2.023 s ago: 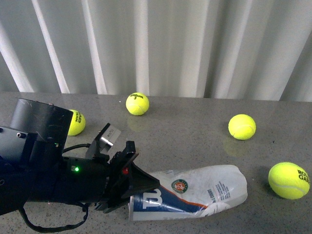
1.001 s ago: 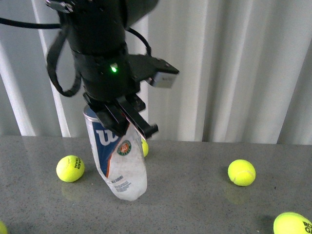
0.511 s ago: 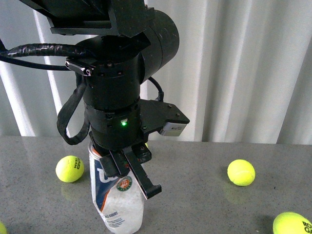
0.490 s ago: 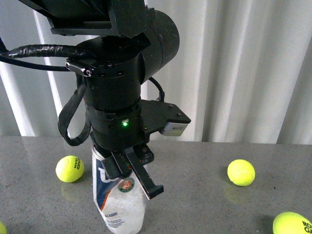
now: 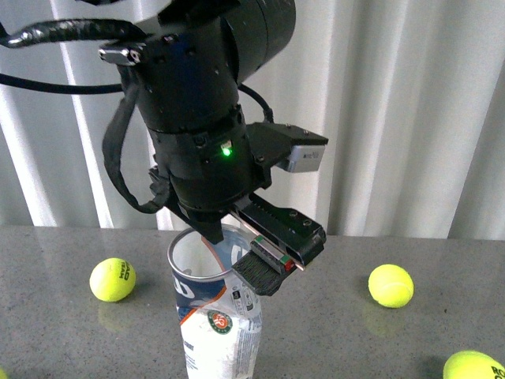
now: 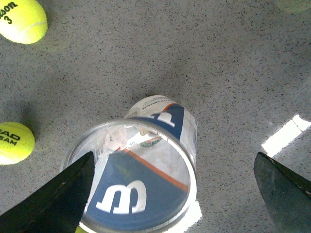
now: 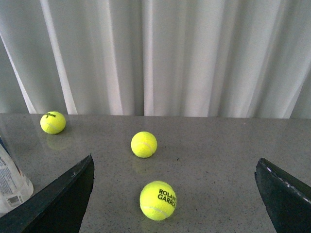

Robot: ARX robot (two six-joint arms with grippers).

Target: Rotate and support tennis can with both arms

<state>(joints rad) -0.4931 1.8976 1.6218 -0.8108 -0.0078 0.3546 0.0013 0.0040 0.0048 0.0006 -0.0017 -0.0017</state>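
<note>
Front view: the clear plastic cylindrical tennis can (image 5: 217,316), with silver rim and white/blue/red Wilson label, stands on end on the grey speckled stone desk (image 5: 339,332), open mouth up, approx upright. Its base is cut off by the frame edge, so contact w/ the desk is not seen.

The bulky black left arm (image 5: 205,103) hangs directly over the can and blocks most of the rear rim. Left end effector (image 5: 241,249) is spread wide. One finger (image 5: 276,257) sits in front of and beside the rim. The other finger dips at the far rim; can't tell if it is inside or behind.

Left wrist view looks down into the can (image 6: 141,184) from above. The end effector (image 6: 173,158) fingers sit at opposite edges of the picture. One finger (image 6: 58,194) overlaps the rim, contact unclear. The other (image 6: 282,194) is well apart from the can. Nothing is pinched.

Right wrist view: right end effector (image 7: 174,159) is also spread, w/ nothing between the fingers. Only a sliver of the can (image 7: 10,182) shows at the picture edge. The right arm is not in the front view.

Yellow felt tennis balls (image 5: 112,279) lie loose on the desk, all apart from the can. Two are in full view and another (image 5: 473,365) is cut off at the corner. White pleated curtain (image 5: 394,118) behind.
</note>
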